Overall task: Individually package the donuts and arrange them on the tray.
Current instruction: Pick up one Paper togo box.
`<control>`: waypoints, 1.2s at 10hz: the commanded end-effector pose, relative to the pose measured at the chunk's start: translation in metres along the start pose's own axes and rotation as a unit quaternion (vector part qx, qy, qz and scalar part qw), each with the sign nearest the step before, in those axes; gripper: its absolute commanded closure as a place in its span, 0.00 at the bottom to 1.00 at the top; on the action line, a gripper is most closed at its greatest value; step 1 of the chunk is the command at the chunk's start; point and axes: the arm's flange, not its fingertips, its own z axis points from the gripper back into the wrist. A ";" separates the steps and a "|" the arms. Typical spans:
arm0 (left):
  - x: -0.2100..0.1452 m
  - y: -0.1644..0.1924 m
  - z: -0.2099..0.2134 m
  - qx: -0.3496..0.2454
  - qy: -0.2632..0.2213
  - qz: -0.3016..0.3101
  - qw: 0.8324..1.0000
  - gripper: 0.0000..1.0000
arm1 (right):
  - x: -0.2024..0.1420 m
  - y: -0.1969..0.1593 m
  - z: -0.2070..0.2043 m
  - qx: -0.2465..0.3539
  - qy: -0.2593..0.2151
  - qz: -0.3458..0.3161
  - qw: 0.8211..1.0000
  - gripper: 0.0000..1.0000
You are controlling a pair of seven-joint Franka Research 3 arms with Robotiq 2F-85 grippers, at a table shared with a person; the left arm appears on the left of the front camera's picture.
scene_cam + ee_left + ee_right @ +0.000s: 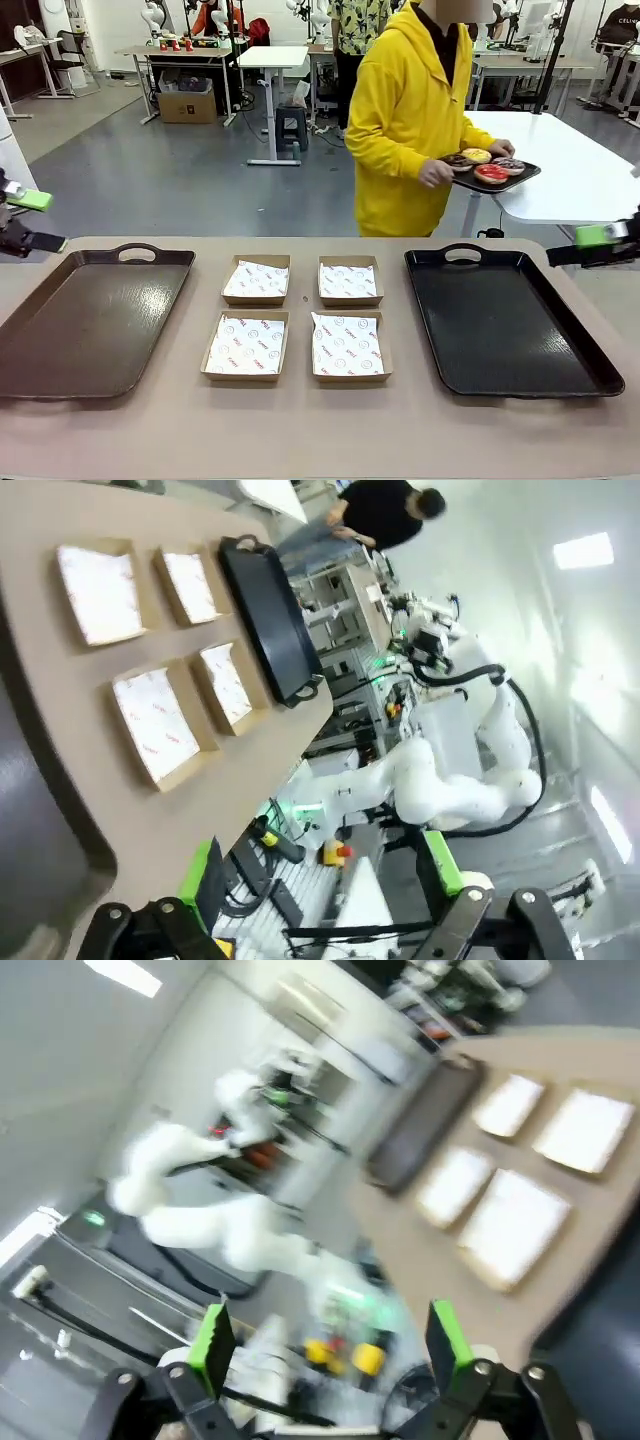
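Donuts [485, 165]: four rings, yellow, red, chocolate and sprinkled, sit together on a small dark tray [523, 180]. A person in a yellow hoodie [400, 120] holds it beyond the table's far edge. They are well apart from both pincers and nearer the right one.
Left pincer [50, 222]: hangs at the table's left edge with its jaws spread wide and nothing between them. Its wrist view [322, 875] shows the same open gap.
Right pincer [575, 247]: hangs at the table's right edge, jaws wide and gripping nothing, as its blurred wrist view [328, 1345] also shows.
Boxes [247, 345]: four cardboard boxes lined with printed paper, in a two-by-two block between the two pincers.
Brown tray [90, 320]: lies on the table [300, 430] just inward of the left pincer.
Black tray [500, 320]: lies just inward of the right pincer.
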 end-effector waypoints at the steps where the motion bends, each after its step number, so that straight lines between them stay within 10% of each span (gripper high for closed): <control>1: 0.007 0.008 0.010 0.028 0.007 0.034 0.999 0.00 | 0.001 -0.011 0.018 0.069 -0.052 -0.109 0.990 0.00; 12: -0.037 0.027 0.076 0.020 -0.046 0.073 0.996 0.00 | -0.022 -0.005 0.037 -0.081 -0.049 -0.146 0.985 0.00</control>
